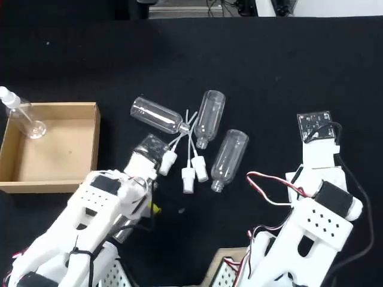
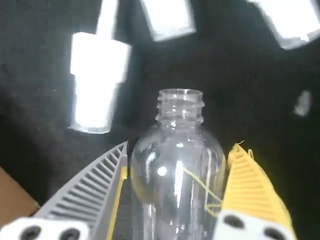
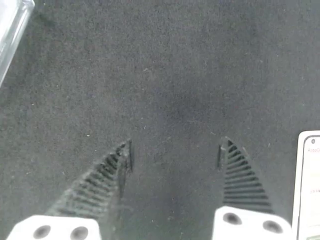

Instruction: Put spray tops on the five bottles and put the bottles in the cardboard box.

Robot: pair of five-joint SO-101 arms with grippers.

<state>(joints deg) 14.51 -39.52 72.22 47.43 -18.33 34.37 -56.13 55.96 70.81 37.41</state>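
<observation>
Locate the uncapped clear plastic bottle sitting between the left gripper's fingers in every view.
High view: the clear plastic bottle lies at the left arm's tip, right of the cardboard box.
Left wrist view: the bottle stands between the left gripper's fingers, its open neck pointing away.
Right wrist view: the right gripper is open over black cloth; a second clear bottle edges in.
Landmark: a white spray top beside the neck.

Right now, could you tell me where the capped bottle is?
In the high view, the capped bottle sits in the cardboard box's far left corner, at the table's left side.
</observation>
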